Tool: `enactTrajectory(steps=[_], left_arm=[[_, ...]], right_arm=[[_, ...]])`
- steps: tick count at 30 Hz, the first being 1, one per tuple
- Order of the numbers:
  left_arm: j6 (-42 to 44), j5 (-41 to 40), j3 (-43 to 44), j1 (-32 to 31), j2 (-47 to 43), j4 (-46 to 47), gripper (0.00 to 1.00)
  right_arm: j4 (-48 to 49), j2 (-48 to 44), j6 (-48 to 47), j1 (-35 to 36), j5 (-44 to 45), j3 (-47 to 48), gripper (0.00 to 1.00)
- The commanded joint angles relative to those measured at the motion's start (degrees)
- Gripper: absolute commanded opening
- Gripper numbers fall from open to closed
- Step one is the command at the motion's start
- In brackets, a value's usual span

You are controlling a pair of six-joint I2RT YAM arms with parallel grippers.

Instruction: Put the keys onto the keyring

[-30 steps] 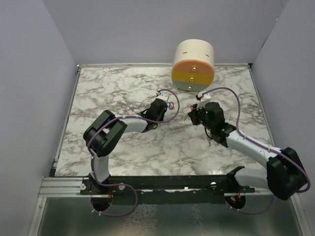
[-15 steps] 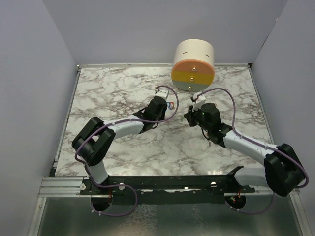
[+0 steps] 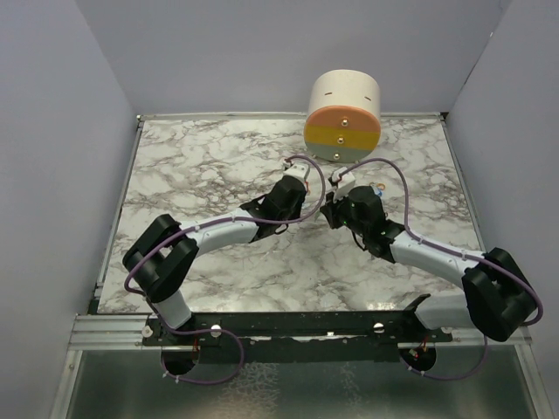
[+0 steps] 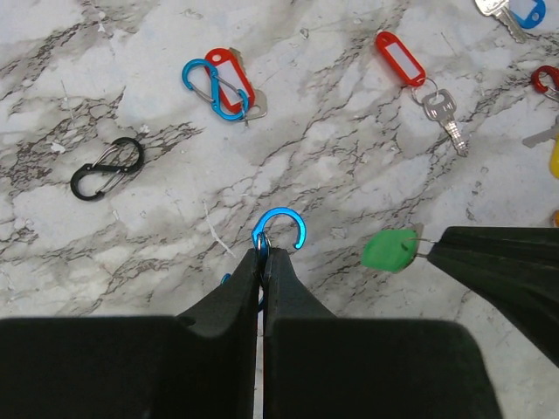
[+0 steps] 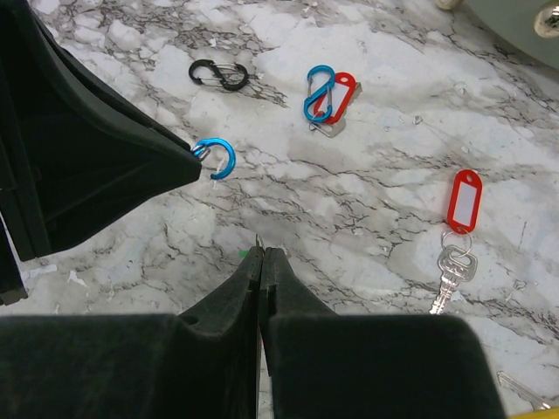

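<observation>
Watching from above, I am seeing the left arm point(image 3: 229, 229) reaching over the marble counter point(image 3: 188, 161) toward the middle. Its jaws are pressing fully together and pinching a blue clip point(image 4: 281, 234) by its middle, so the clip's open hook is sticking out past the tips.

Through the left wrist camera, a black clip point(image 4: 106, 168) is lying alone on the counter far to the left. Nearer the middle, a second blue clip point(image 4: 203, 80) is lying across a red tag point(image 4: 231, 77), with a sliver of grey metal peeking out beneath them.

Just right of the held clip, close but not touching it, a green tag point(image 4: 390, 250) is hanging on a thin wire ring. The right jaws are coming in from the right side and clamping shut on that ring. I am not making out the key belonging to it.

Farther right, a key point(image 4: 444, 113) is lying loose on the counter, joined to a second red tag point(image 4: 399, 58). Another key with a blue tag point(image 4: 524, 10) is showing at the top right corner, partly cut off.

The right arm point(image 3: 432, 255) is stretching in from the right, and a round drum point(image 3: 343, 113) with orange, yellow and grey bands is standing at the far edge.
</observation>
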Motion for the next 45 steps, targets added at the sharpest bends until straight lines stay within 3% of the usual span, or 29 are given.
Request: enactTrajectory(steps=[1, 45], left_arm=[[-0.93, 0.79, 2.51, -1.19, -1.92, -1.27, 0.00], [-0.88, 2.67, 3.83, -4.22, -2.19, 0.14, 0.00]], right_arm=[[2.69, 0.97, -1.24, 1.05, -0.90, 1.19, 0.01], [5.48, 2.47, -1.60, 2.96, 0.20, 0.70, 0.01]])
